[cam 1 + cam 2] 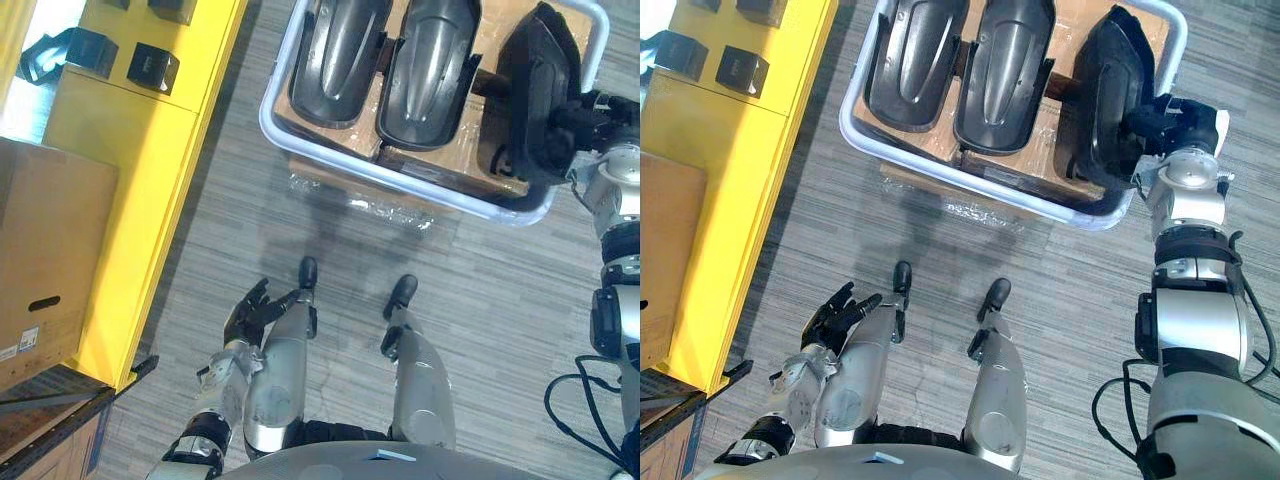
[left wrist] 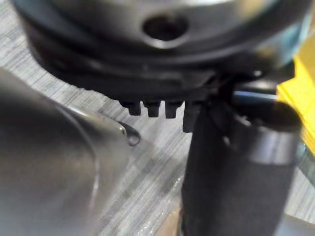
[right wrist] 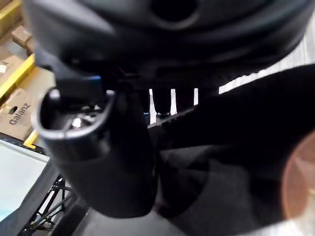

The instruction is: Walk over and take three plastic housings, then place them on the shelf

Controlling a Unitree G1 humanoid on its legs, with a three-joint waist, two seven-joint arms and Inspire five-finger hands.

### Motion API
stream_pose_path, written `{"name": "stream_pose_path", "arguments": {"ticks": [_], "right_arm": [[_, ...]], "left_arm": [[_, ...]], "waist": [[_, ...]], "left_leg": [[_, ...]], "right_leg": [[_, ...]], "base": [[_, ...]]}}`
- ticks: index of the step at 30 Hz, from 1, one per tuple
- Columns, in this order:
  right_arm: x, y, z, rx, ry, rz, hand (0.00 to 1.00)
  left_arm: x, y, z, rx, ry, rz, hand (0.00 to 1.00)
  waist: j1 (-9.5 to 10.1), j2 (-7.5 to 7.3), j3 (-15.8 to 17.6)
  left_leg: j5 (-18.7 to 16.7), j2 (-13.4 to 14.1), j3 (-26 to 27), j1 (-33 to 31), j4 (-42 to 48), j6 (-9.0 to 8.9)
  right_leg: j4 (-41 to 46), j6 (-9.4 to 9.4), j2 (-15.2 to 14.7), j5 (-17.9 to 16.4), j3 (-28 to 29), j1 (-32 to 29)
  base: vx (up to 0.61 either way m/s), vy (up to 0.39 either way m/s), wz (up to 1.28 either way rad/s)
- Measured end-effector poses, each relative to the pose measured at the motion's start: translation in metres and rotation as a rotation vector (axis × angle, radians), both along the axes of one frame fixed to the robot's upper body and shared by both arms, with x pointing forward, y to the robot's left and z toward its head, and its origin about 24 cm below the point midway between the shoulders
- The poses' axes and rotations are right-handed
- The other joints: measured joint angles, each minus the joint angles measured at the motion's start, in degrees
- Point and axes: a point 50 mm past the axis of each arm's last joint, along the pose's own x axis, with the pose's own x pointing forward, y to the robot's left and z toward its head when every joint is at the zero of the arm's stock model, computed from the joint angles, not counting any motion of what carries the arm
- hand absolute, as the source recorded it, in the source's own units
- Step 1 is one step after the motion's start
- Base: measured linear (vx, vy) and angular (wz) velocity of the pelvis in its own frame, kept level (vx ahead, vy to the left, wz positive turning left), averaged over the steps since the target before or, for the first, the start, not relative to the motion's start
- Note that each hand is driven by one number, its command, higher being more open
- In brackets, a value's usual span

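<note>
Nothing is shelved yet: two housings are left lying in the cart at 12 o'clock, the third housing at 2 o'clock is clasped by the right hand, and the left hand is seen open at 7 o'clock.

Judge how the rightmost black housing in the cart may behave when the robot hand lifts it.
The rightmost housing is a thin moulded shell, so probably stiff and light for its size. Its smooth curved surface could slip. The right robot hand meets it at one edge, so it may swing.
</note>
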Motion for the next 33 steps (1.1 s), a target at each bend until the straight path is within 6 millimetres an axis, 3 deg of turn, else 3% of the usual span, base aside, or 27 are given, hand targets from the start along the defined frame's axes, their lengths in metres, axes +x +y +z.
{"name": "stream_pose_path", "arguments": {"ticks": [6, 9, 13, 16, 19, 22, 25, 27, 29, 33], "right_arm": [[-0.007, -0.006, -0.022, -0.032, 0.077, -0.017, 0.00], [-0.013, -0.009, -0.040, 0.014, 0.096, -0.066, 0.00], [-0.021, -0.018, -0.046, 0.009, 0.097, -0.161, 0.00], [-0.029, -0.021, -0.045, -0.069, 0.072, -0.225, 0.00], [-0.039, -0.016, -0.043, -0.202, 0.038, -0.244, 0.00], [-0.041, 0.013, -0.049, -0.301, -0.024, -0.199, 0.00], [-0.045, 0.040, -0.056, -0.411, -0.066, -0.132, 0.00], [-0.042, 0.055, -0.061, -0.465, -0.071, -0.093, 0.00], [-0.037, 0.072, -0.061, -0.547, -0.089, -0.009, 0.00], [-0.032, 0.099, -0.053, -0.662, -0.182, 0.124, 0.00]], "left_arm": [[-0.002, 0.001, -0.003, -0.041, 0.018, 0.025, 1.00], [-0.003, 0.005, -0.002, -0.027, 0.013, 0.028, 1.00], [-0.003, 0.004, 0.003, -0.009, -0.030, 0.008, 1.00], [0.008, -0.005, 0.025, -0.013, -0.150, -0.028, 1.00], [0.026, -0.009, 0.059, 0.001, -0.265, -0.003, 1.00], [0.042, 0.004, 0.087, 0.016, -0.340, 0.053, 1.00], [0.060, 0.000, 0.111, -0.040, -0.387, -0.012, 1.00], [0.069, -0.010, 0.117, -0.119, -0.365, -0.100, 1.00], [0.075, -0.032, 0.119, -0.156, -0.317, -0.261, 1.00], [0.076, -0.065, 0.115, -0.233, -0.220, -0.426, 1.00]], "waist": [[0.03, -0.52, -0.1], [-0.41, -1.93, -0.3], [-1.61, -3.17, -1.3], [-3.06, -4.23, -4.2], [-4.06, -4.31, -6.9], [-5.67, -4.38, -11.5], [-6.35, -4.09, -14.9], [-6.90, -4.35, -16.6], [-7.15, -4.57, -18.6], [-7.72, -4.73, -19.5]], "left_leg": [[1.2, 0.2, 0.3, 4.7, -3.6, -0.65], [1.8, 1.1, 0.7, 8.3, -6.2, -1.35], [2.1, 1.4, 1.3, 12.0, -8.7, -1.78], [2.1, 1.2, 1.9, 12.6, -9.7, -1.79], [2.1, 1.0, 2.2, 14.1, -10.6, -1.78], [2.1, 1.2, 3.1, 16.2, -12.5, -1.81], [2.2, 1.3, 3.9, 18.8, -14.3, -1.84], [2.2, 1.1, 4.7, 19.8, -14.8, -1.84], [2.2, 0.9, 5.3, 20.5, -15.5, -1.81], [2.2, 0.8, 6.3, 22.2, -16.0, -1.80]], "right_leg": [[-2.6, 0.20, 0.6, 0.1, -0.6, 4.2], [-5.0, 0.41, 1.9, 0.6, -0.8, 7.4], [-7.4, 0.48, 2.7, 1.3, -0.6, 10.6], [-10.1, 1.07, 3.3, 2.5, 0.1, 11.5], [-11.1, 1.36, 3.3, 2.7, 0.6, 12.8], [-12.1, 1.35, 3.7, 2.7, 1.5, 13.7], [-12.2, 1.33, 3.9, 2.7, 2.2, 15.0], [-12.2, 1.33, 3.8, 2.7, 3.1, 15.3], [-12.2, 1.32, 3.6, 2.7, 3.6, 15.3], [-12.2, 1.32, 3.6, 2.7, 4.5, 16.2]], "base": [[0.01, -0.008, 0.00], [0.06, -0.036, -0.07], [0.07, -0.022, -0.08], [0.07, 0.005, -0.10], [0.07, 0.017, -0.07], [0.06, -0.003, -0.19], [0.04, 0.002, -0.14], [0.01, 0.025, -0.16], [0.00, 0.021, -0.15], [-0.01, 0.005, -0.12]]}}
